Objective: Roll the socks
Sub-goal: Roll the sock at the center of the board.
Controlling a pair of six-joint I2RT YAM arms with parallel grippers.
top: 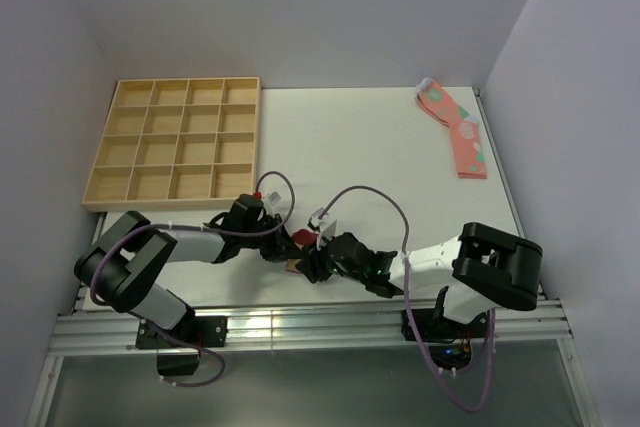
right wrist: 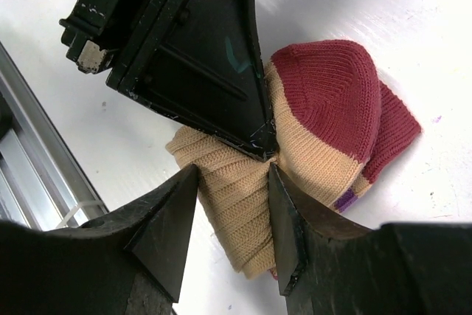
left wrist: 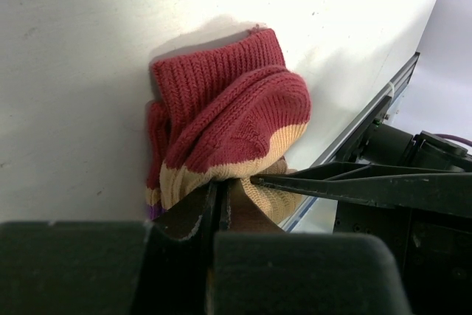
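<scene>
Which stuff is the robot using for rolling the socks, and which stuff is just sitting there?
For the job: tan and red sock, bunched up near the front edge; left gripper and right gripper, the left closed on it, the right part open around it.

Just lying about: pink spotted socks at the far right corner; wooden tray with compartments at the far left.

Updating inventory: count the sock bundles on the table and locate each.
2. The tan-and-red sock bundle lies at the near edge, gripped by the left hand. The salmon-pink spotted socks lie flat at the far right corner. Socks within each bundle may be hidden.
</scene>
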